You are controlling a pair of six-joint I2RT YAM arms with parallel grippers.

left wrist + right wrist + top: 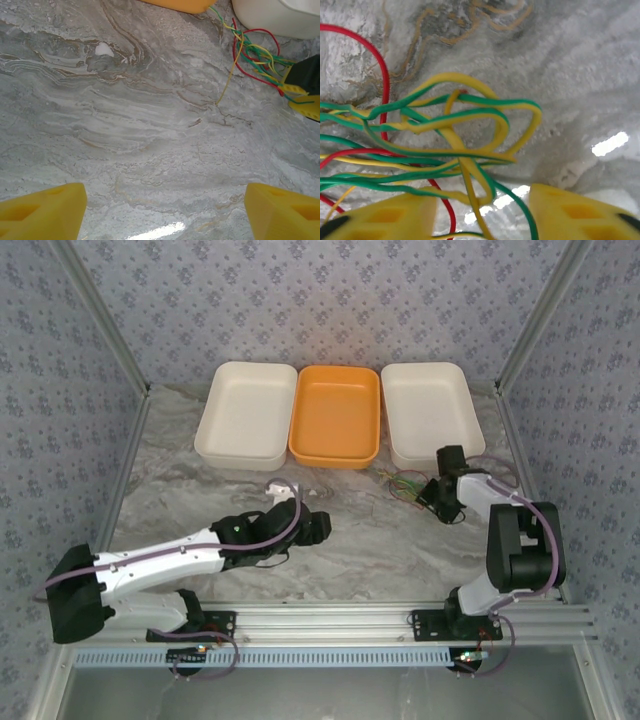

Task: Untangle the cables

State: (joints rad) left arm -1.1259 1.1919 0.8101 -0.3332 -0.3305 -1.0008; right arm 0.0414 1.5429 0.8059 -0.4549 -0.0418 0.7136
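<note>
While the left gripper (165,192) gapes empty, the right gripper (482,200) straddles one cable tangle (451,136), jaws apart, near three trays (240,410) (335,415) (430,410).

Bright even light, glare on table (610,144), near cables (465,161) blurred

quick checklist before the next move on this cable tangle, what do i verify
1. right gripper at the cables: ok, strands run between its jaws.
2. right grip closed: not ok, jaws stand apart.
3. one strand singled out: not ok, yellow, green and the red cable cross there.
4. left gripper free: ok, open above bare table.
5. cables clear of the white tray: they lie just in front of it, not in it.
</note>
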